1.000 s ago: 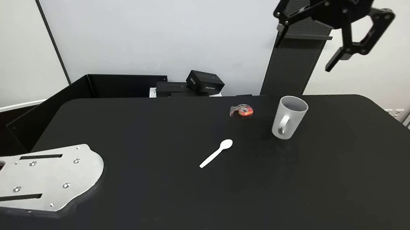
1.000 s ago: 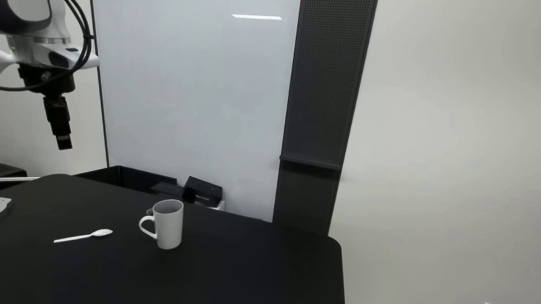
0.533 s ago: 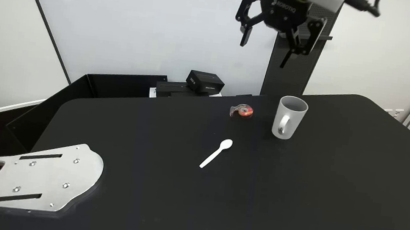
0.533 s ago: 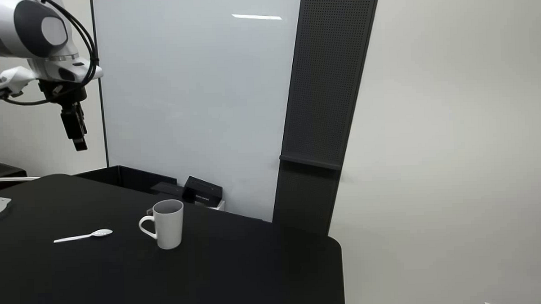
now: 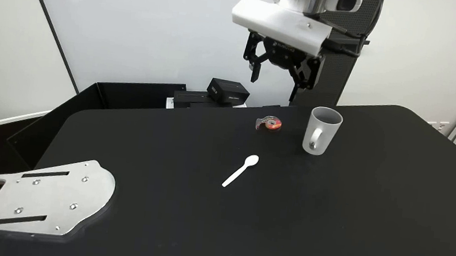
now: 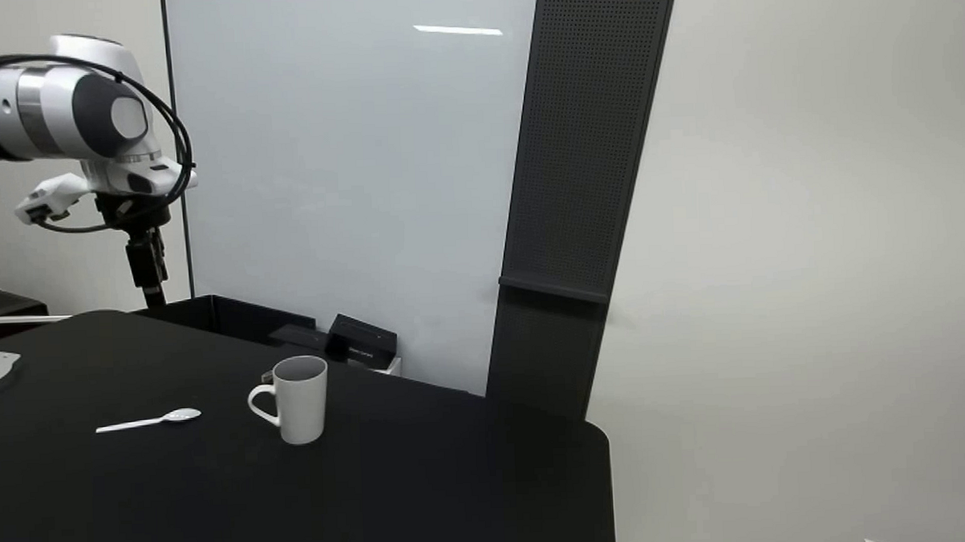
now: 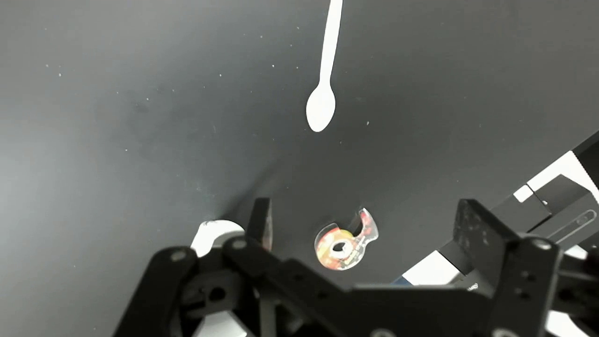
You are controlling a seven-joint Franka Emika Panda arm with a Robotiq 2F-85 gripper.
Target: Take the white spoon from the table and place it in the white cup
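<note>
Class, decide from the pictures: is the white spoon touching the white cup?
Apart. In both exterior views, a stretch of black table shows between the white spoon and the white cup.

In an exterior view we log matte-black tabletop (image 5: 285,223), plain white plastic spoon (image 5: 239,171). From it: white-grey cylindrical cup (image 5: 326,133) at two o'clock, red-and-clear plastic tape dispenser (image 5: 272,123) at one, light-grey slotted metal plate (image 5: 53,194) about nine, black two-finger gripper (image 5: 273,91) at twelve-thirty.

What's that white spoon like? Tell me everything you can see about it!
The spoon is all white and slim, with an oval bowl and a straight handle. It looks like plastic. It lies flat on the black table, bowl end nearer the cup than its handle end. Only the table seems to touch it.
</note>
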